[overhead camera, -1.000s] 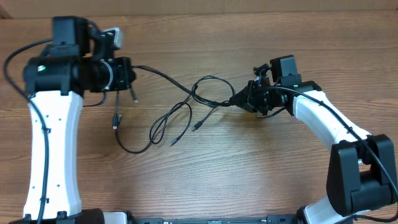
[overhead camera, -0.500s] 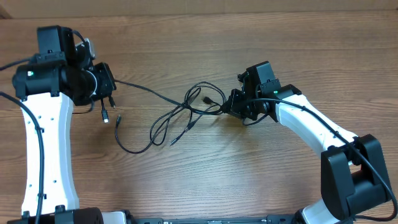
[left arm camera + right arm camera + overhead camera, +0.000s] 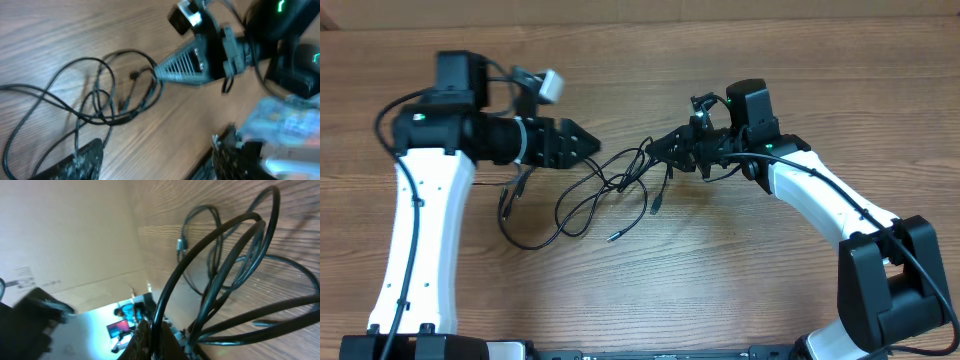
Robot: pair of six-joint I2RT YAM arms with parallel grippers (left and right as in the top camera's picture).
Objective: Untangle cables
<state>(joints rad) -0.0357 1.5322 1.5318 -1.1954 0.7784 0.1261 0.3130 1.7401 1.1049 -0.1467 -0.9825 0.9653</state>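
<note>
The left arm has swung in from the far left side of the table since half a second ago. The left gripper has let go of the strand it was pulling taut. Its fingers now stand wide apart with nothing between them, just left of the tangle. The right gripper has moved slightly up and left, its jaws pinched together on the cables.

There are two arms, two grippers and one tangle. I cannot tell how many cords make it up.

The cables are thin, black and slack. They lie mid-table between the two grippers, in crossing loops that spread down and left from the right gripper's tip. Loose ends with small plugs trail out below.
</note>
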